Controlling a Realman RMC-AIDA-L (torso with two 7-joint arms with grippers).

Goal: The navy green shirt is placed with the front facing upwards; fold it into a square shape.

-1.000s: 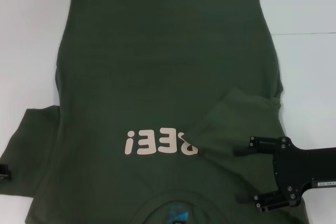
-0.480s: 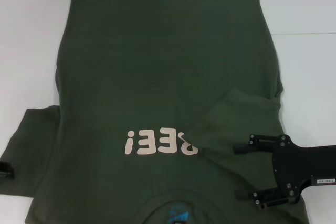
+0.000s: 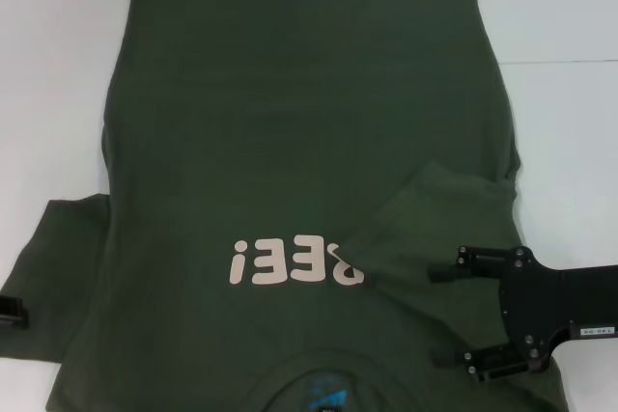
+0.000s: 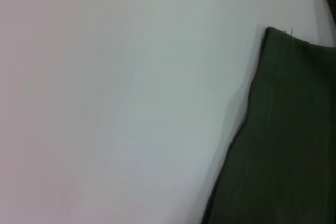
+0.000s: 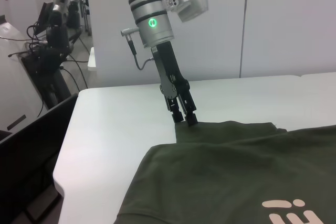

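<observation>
Right claw (image 3: 446, 317): its two black fingers stand spread apart and hold nothing; it hovers over the near right part of the shirt, by the folded-in right sleeve, fingers pointing toward the shirt's middle.
Left claw (image 5: 188, 119): at the shirt's left sleeve edge, tips down at the hem where cloth meets bench; the fingers are apart, though I cannot tell how far, and do not pinch the cloth. The head view shows only a black bit of it at the frame's left edge (image 3: 12, 312).
Count of claws: two, one on each arm.
Count of shirts: one, the navy green shirt (image 3: 290, 142).
Shirt, lie: spread flat on the bench, front up, collar nearest the robot and bottom hem at the far side, so the lettering (image 3: 295, 262) reads upside down from the head camera.
Shirt, right sleeve (image 3: 435, 219): folded inward over the chest, covering the start of the cream letters; it lies just beside the right claw's upper finger.
Shirt, left sleeve (image 3: 58, 267): laid out flat to the side, its outer edge at the left claw.
Collar: a small blue label (image 3: 324, 395) shows inside it, at the near edge of the head view.
Shirt relative to right claw: under it and spreading away to the far side and the left.
Bench (image 3: 560, 142): white, one, bare surface showing on both sides of the shirt and beyond the hem.
Left wrist view: a dark green sleeve corner (image 4: 283, 129) lying on the white bench.
</observation>
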